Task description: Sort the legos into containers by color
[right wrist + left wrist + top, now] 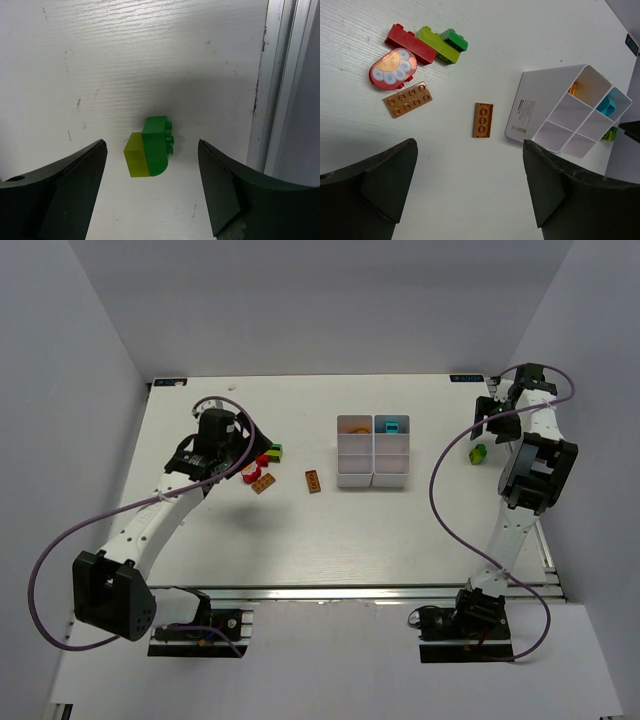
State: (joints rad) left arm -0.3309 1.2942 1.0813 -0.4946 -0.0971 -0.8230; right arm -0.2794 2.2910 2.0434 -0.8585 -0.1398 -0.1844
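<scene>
The legos lie in three places. Left of the white compartment tray are a red brick, a lime and dark green pair, a red rounded piece with a flower print, a brown plate and a brown brick. My left gripper hangs open above bare table near them, holding nothing. The tray holds a teal piece and an orange one. Right of the tray, a green-and-yellow lego lies between the open fingers of my right gripper, untouched.
An aluminium rail runs along the table's right edge, close beside the green-and-yellow lego. Purple cables loop from both arms. White walls enclose the table on three sides.
</scene>
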